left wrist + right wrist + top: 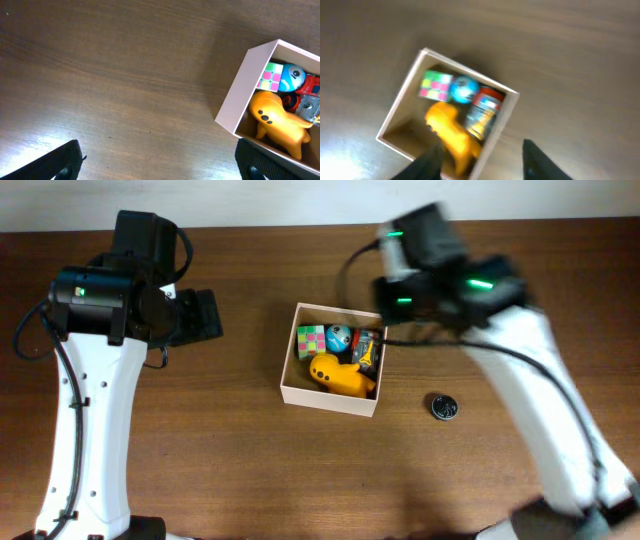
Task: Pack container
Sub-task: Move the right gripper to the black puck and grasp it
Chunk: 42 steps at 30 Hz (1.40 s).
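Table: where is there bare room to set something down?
Bare wood lies between the left arm and the box, and in front of the box, across to the right arm. A smaller gap sits between the box and the black disc. Inside the box it is crowded: toys fill the far and right sides, leaving only the near-left corner.
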Motion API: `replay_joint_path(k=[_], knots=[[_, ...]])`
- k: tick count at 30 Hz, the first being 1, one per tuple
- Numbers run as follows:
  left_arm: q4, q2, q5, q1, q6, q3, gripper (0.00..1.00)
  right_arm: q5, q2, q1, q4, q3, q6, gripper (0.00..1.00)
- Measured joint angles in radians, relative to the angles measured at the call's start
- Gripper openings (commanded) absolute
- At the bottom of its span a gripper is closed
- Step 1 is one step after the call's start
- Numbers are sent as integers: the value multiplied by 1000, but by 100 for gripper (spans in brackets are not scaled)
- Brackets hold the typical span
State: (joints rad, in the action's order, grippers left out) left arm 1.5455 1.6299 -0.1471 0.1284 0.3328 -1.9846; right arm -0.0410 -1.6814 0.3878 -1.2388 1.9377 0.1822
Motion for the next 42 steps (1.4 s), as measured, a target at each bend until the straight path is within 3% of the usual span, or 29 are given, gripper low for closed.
replay_joint_path(k=[5, 9, 18, 28, 36, 40, 42], knots=[[0, 0, 0, 0, 0, 0, 99, -73, 90, -178, -211, 4, 98, 59], [0, 0, 0, 0, 0, 0, 99, -79, 70, -289, -209, -120, 136, 69], [-1, 0, -1, 0, 0, 0, 99, 26, 27, -393, 172, -675, 151, 69], [0, 0, 0, 0, 0, 0, 99, 119, 26, -393, 455, -936, 127, 73], [0, 0, 0, 0, 0, 0, 99, 134, 3, -393, 541, -988, 127, 72], [0, 0, 0, 0, 0, 0, 99, 137, -35, -393, 545, -988, 124, 57], [0, 0, 0, 0, 0, 0, 99, 134, -46, -393, 544, -988, 127, 55]])
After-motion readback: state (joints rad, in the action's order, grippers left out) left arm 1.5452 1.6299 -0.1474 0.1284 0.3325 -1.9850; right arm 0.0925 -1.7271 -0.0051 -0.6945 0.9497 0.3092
